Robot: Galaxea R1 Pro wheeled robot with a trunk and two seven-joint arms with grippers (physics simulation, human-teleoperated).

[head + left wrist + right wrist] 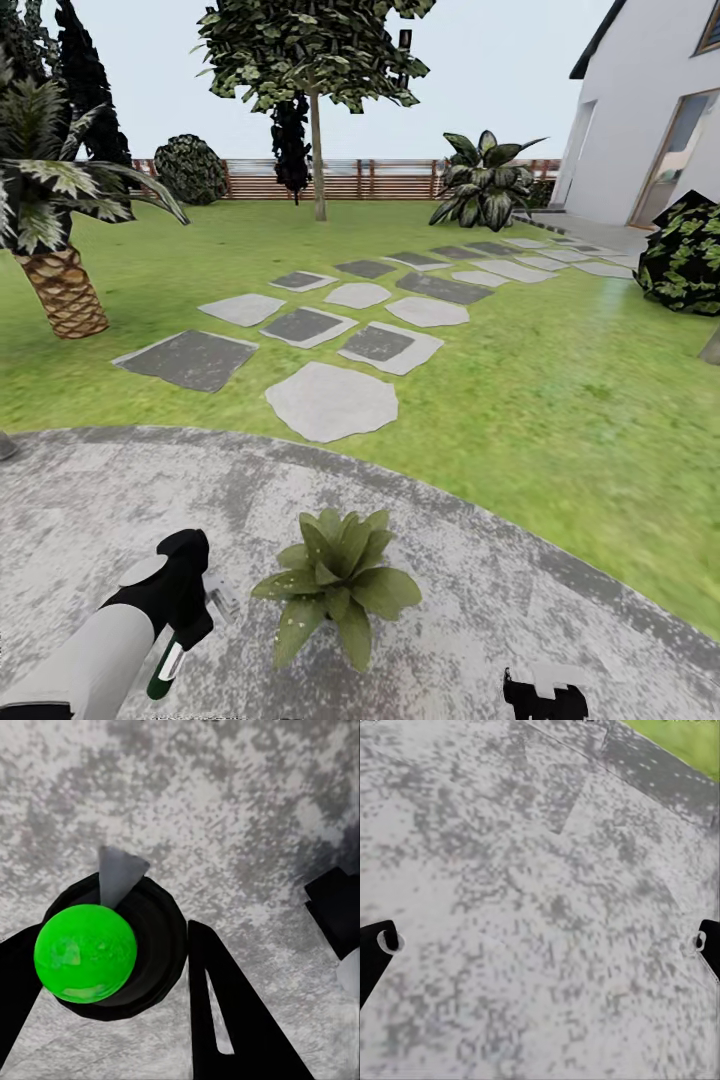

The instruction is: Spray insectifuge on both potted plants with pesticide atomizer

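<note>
Pesticide atomizer (166,668), a dark green bottle with a pale band, held in the left gripper (190,610) at the lower left of the head view, above the grey mottled patio (90,510). In the left wrist view the atomizer (86,952) appears end-on as a bright green round face inside a dark body, with a grey pointed part above it; the two black fingers (225,1020) sit on either side, closed against it. One potted plant (337,580), a low rosette of broad pointed green leaves, stands on the patio just beside the left gripper, toward the robot's right. Right gripper (545,695) at the bottom edge of the head view; in the right wrist view its fingertips (379,945) stand wide apart over bare paving. Beyond the patio: lawn (560,400), stepping stones (330,400), palm trunk (62,290), wooden fence (350,180), white house (650,110)
</note>
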